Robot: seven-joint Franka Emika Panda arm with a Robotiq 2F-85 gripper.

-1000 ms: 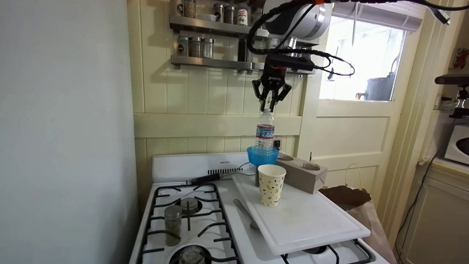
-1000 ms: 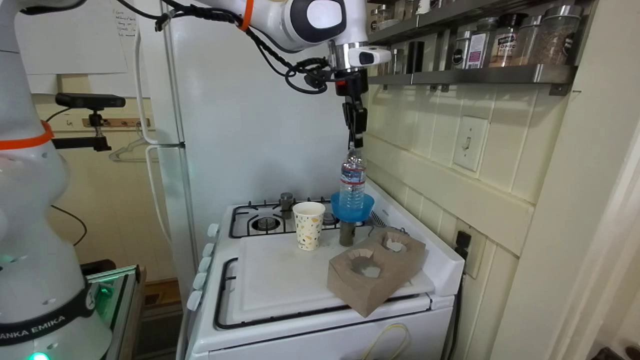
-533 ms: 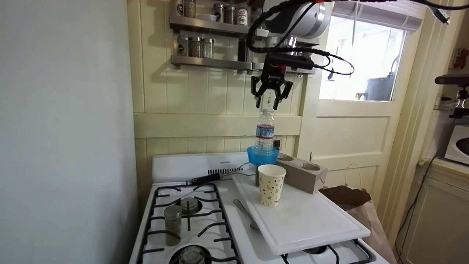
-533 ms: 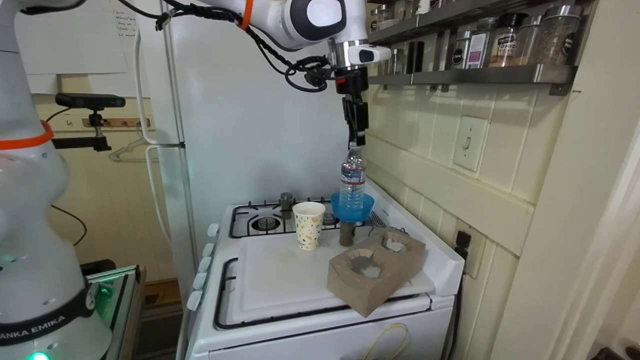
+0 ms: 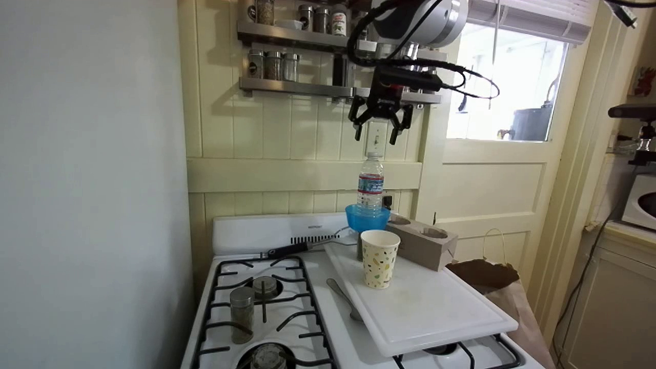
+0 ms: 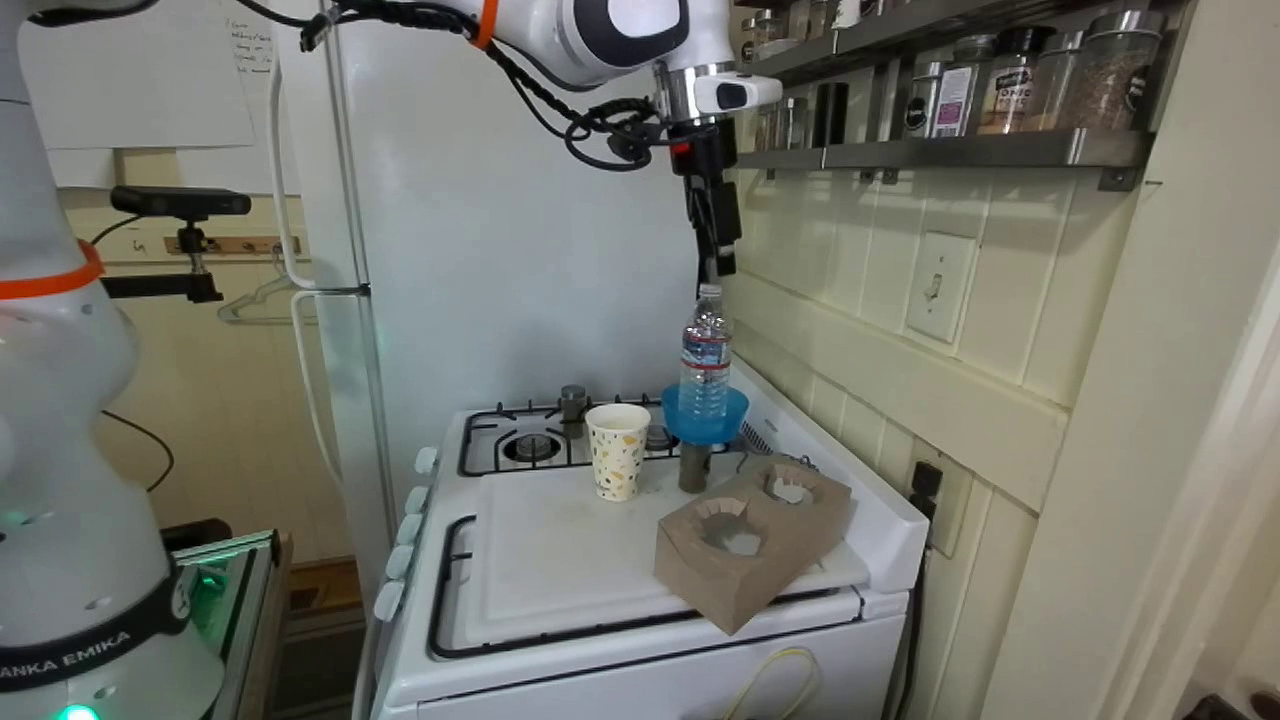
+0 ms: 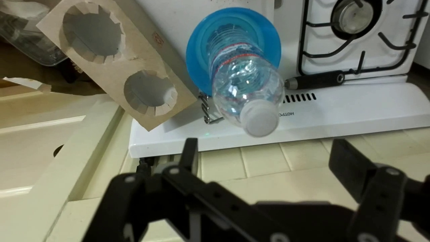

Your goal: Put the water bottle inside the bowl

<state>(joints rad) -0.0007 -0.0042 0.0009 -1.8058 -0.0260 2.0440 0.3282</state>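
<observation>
The water bottle (image 5: 370,184), clear with a white cap and a red-and-blue label, stands upright inside the blue bowl (image 5: 367,221). In an exterior view the bottle (image 6: 706,350) and bowl (image 6: 705,430) sit on top of a dark jar (image 6: 694,468). Directly above the cap hovers my gripper (image 5: 375,136), its fingers spread wide and nothing between them. From the wrist view, the bottle's cap (image 7: 259,118) lies beyond the fingertips of the open gripper (image 7: 265,144), apart from both, with the bowl (image 7: 198,53) around the bottle's base.
A patterned paper cup (image 5: 380,259) stands on the white cutting board (image 5: 425,312), close to the bowl. Beside it is a brown cardboard holder (image 6: 750,540) with two holes. A spice shelf (image 5: 297,88) runs along the wall behind the gripper. Another jar (image 5: 242,313) stands among the burners.
The gripper's fingers have opened from around the bottle's cap, and the gripper has risen clear of it. The bottle and bowl have stayed in place.
</observation>
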